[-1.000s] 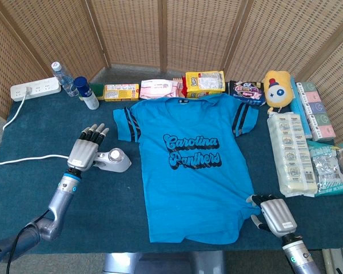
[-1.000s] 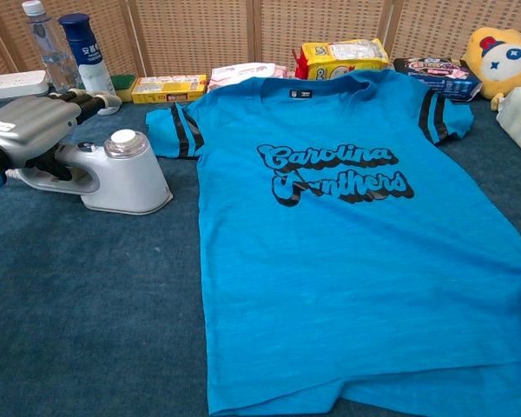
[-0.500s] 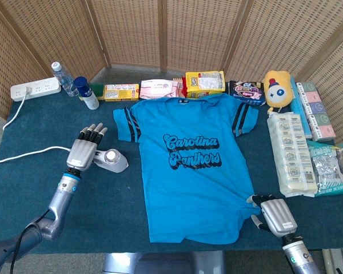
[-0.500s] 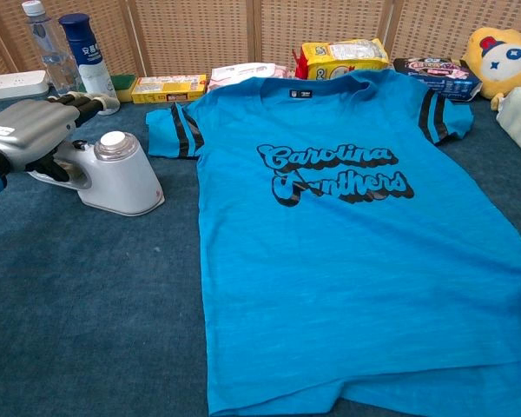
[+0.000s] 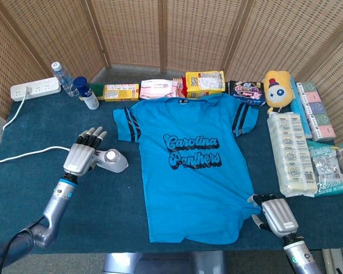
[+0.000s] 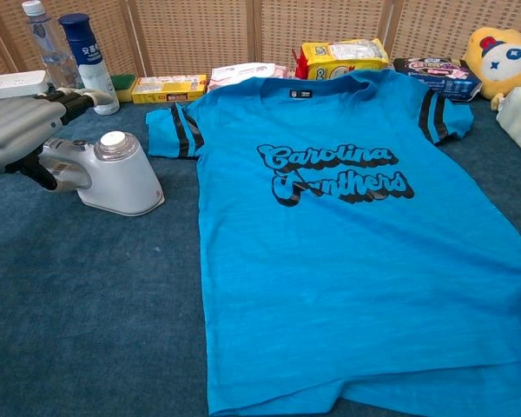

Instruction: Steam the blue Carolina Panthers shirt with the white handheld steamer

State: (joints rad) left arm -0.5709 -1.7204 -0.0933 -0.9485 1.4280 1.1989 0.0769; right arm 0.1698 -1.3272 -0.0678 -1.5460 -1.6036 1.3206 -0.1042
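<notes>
**Left hand at the steamer, shirt laid flat**

Far left, a white power strip [image 5: 35, 89] lies at the tabletop's [image 5: 103, 200] back edge, its cord [image 5: 23, 157] trailing forward. Beside it stand a clear water bottle [image 5: 62, 77] and a blue-capped bottle [image 5: 86, 93]. The left arm reaches in from the near left corner, forearm angled up and away. The left hand [image 5: 82, 155] lies over the handle of the white handheld steamer [image 6: 113, 174], fingers stretched forward and slightly spread; whether they actually clasp the handle cannot be told. The steamer sits on the tabletop just left of the shirt, not touching it. The blue shirt [image 5: 191, 171] is spread flat at centre, collar away, dark stripes on both sleeves, "Carolina Panthers" in black script on the chest. Packaged goods [image 5: 205, 83] line the back edge; their print is unreadable. A yellow plush toy [image 5: 278, 88] sits at back right. The right hand [image 5: 272, 214] rests at the shirt's near right hem, fingers curled onto the fabric edge; a firm grip cannot be confirmed.
</notes>
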